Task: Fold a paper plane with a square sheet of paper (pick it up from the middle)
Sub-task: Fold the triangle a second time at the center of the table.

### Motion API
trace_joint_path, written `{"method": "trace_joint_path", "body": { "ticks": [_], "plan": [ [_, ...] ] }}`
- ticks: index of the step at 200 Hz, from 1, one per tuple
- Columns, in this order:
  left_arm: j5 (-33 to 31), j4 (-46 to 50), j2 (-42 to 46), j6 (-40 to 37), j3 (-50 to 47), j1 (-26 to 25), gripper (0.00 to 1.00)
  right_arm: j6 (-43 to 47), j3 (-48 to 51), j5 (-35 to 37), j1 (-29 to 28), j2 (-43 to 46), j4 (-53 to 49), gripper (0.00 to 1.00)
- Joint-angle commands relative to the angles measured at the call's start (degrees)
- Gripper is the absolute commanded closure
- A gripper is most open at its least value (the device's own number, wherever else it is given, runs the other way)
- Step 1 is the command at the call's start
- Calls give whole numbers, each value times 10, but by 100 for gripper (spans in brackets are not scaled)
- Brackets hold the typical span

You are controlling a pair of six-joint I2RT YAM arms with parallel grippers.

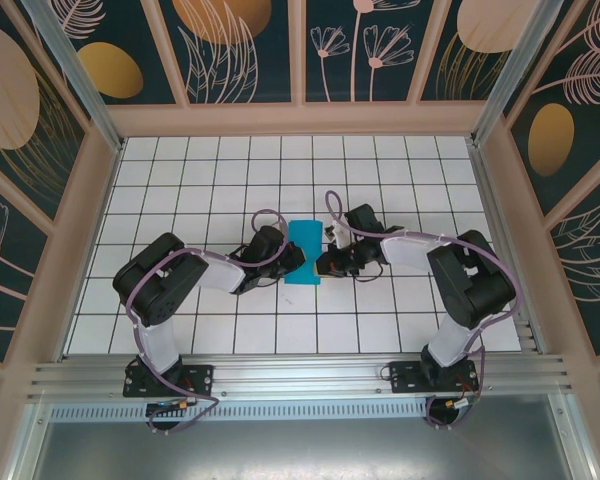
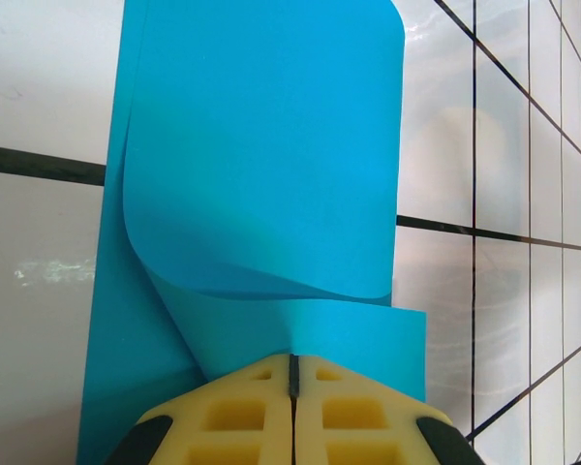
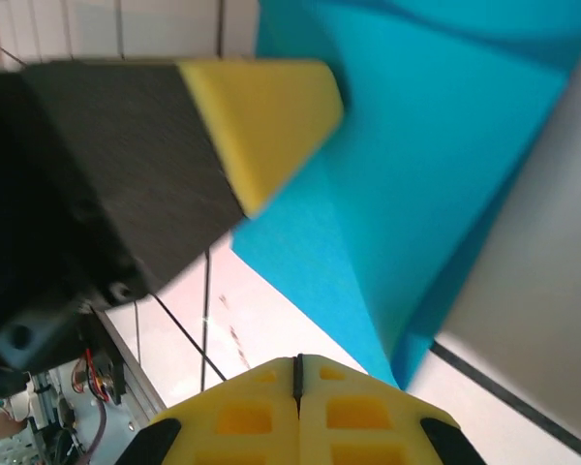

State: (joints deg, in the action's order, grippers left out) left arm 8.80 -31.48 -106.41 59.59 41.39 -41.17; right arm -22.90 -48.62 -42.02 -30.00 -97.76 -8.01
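1. The left tool (image 2: 292,363) is pressed together, and I read it as resting on the thin, bright cyan-blue square sheet of paper (image 2: 261,145).
2. The right tool (image 3: 297,363) is pressed together on nothing (a paper corner hangs just beside it).
3. The sheet sits mid-way across the white gridded surface (image 1: 180,180), between both arms, doubled over in a loose curl.
4. I judge this early: the centre crease isn't pressed flat, and the nose and wing folds are left.
5. I can read no brand, label or writing.
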Motion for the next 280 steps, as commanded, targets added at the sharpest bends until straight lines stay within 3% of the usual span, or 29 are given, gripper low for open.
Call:
{"method": "trace_joint_path", "body": {
  "ticks": [1,41,67,122,164,233,280],
  "plan": [
    [3,17,-10,-17,-13,4,92,-20,-14,-5,5,-16,6,94],
    [3,19,-10,-18,-10,5,92,-14,-2,-24,-1,-57,26,94],
    [4,20,-8,-22,-4,4,91,-1,6,29,-1,-84,-1,94],
    [34,35,52,-41,17,4,81,-7,28,36,0,-90,11,97],
    [76,-12,68,9,-10,-5,93,-10,25,35,0,-91,17,98],
    [61,-21,-5,35,2,-17,96,-10,27,38,-1,-90,16,98],
    [-7,17,-14,3,7,-7,95,9,33,69,-1,-95,-10,100]
  ]
}}
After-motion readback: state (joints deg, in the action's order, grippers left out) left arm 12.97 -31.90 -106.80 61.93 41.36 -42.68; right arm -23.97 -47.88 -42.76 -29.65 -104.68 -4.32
